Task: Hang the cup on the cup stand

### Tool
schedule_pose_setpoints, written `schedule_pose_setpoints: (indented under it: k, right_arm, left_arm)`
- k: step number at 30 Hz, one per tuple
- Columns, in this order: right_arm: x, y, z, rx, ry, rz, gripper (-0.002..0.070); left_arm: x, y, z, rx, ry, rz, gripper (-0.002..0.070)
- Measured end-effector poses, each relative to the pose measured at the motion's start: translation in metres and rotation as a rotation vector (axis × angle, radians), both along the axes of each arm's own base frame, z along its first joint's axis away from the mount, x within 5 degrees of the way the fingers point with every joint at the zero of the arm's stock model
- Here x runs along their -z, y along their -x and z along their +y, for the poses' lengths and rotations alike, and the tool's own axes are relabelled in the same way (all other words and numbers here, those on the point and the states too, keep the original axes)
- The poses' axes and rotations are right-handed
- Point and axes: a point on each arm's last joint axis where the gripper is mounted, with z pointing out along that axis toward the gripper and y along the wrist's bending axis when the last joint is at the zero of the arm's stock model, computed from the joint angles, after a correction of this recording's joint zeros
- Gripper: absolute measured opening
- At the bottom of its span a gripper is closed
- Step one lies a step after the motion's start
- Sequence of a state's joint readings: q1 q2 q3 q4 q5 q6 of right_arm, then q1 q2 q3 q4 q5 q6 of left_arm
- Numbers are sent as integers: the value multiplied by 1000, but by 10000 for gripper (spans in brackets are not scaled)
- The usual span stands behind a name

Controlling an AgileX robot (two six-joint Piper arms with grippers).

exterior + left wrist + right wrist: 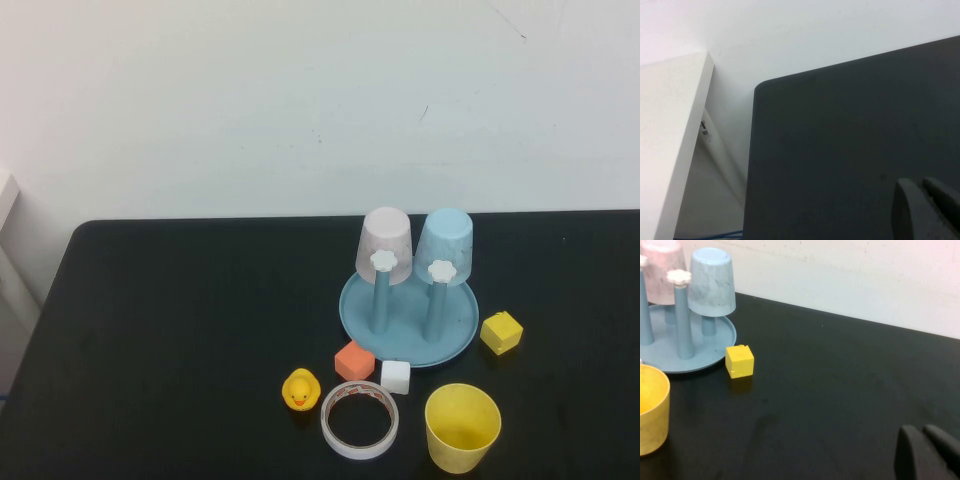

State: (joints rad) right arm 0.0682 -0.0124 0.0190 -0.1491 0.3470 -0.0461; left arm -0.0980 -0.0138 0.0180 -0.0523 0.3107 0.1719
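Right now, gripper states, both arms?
Left gripper: shut, holding nothing, over the bare black table.
Right gripper: shut, holding nothing, away from the plain yellow plastic cup.

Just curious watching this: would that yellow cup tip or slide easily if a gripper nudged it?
Probably. The yellow cup looks thin, light plastic, standing on its narrower base, so a high nudge may tip it. Left gripper and right gripper sit apart from it.

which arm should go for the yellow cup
Right, probably. The cup stands upright on the table's right side and shows in the right wrist view near the right hand. The left hand faces only bare table at the left corner.
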Motion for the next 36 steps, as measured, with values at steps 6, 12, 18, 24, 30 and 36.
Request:
schedule_pose_setpoints:
  k: [6,12,18,24,30,36]
  right_arm:
    - [0,0,0,0,0,0,-1]
    - [0,0,0,0,0,0,-1]
    - [0,0,0,0,0,0,-1]
    - [0,0,0,0,0,0,-1]
    - [0,0,0,0,0,0,-1]
    - [0,0,0,0,0,0,-1]
  left_arm:
    - [0,0,0,0,0,0,-2]
    - [0,0,0,0,0,0,-2]
    - [-3,0,-6,-11,306,10,-2]
    - [-16,0,-16,-28,1053,54,-2]
    - [-22,-1,-13,-51,1191,7,-2]
    - [-24,-1,-10,-53,1137,-40,-1]
